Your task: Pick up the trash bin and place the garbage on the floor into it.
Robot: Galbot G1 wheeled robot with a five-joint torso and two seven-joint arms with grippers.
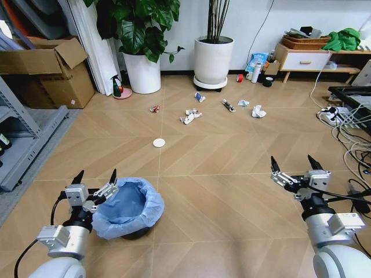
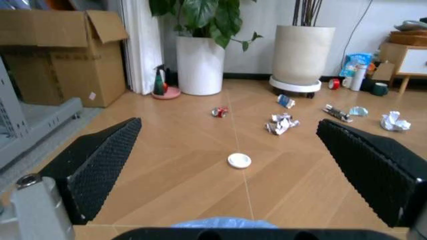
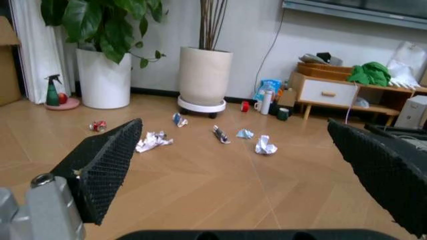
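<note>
Sitting on the floor [image 1: 232, 191] right by the left gripper [image 1: 95, 175] is the bin [image 1: 128, 207], blue bag ruffled over its rim. From the head view, the gripper's inner finger looks like it's touching or just over the bag's near-left edge, but the bin isn't between the jaws, it's off to the gripper's right side. Jaws are spread wide and holding nothing. In the left wrist view [image 2: 233, 165] you can only catch a sliver of blue bag [image 2: 223, 223] low down between the two fingers, with bare boards beyond.

Right gripper [image 1: 293, 164] hangs over open floor well to the right of the bin, also wide open and empty; same story in its wrist view [image 3: 233, 165].

All the garbage is farther out. A white disc [image 1: 159, 142] lies alone ahead of the bin, roughly centred between the left jaws in the wrist view [image 2: 239, 160]. Beyond it, a loose row near the plant pots [image 1: 213, 59]: a small red wrapper [image 1: 155, 108], a crumpled paper wad [image 1: 190, 116], a blue-white wrapper [image 1: 200, 97], a dark wrapper [image 1: 229, 105], a pale scrap [image 1: 243, 103] and another white wad [image 1: 258, 111]. Nothing is in the bin that I can see.
</note>
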